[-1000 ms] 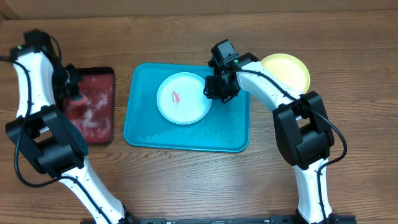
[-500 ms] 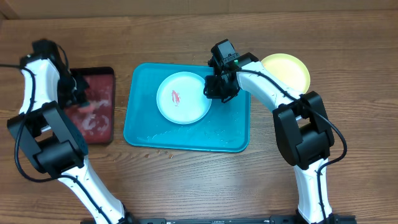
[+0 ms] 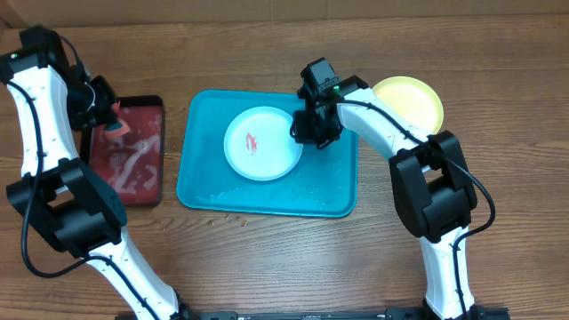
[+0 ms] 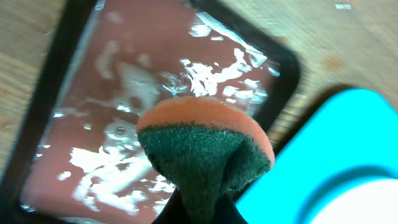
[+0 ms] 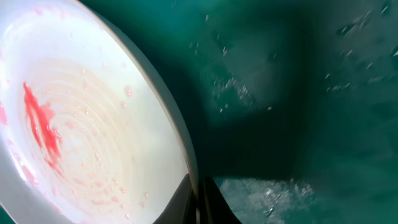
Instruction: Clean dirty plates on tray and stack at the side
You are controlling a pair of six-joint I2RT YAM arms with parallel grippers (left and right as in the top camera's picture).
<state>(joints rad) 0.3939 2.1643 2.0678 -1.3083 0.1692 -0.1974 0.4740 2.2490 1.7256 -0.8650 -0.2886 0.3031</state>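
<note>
A white plate [image 3: 262,144] lies on the blue tray [image 3: 267,200], near the tray's top middle. It has a red smear [image 5: 40,121] in the center. The right pincer [image 3: 307,129] is clamped on the plate's right edge. The tray floor beside it is wet with little drops.

A pale yellow plate [image 3: 411,102] sits on the table [image 3: 284,258], just past the tray's top right corner.

The left pincer [image 3: 103,114] is clamped on a sponge [image 4: 205,143], orange with a green scrubby side. The sponge hangs over the red tray [image 3: 133,173], which is wet and shiny.
</note>
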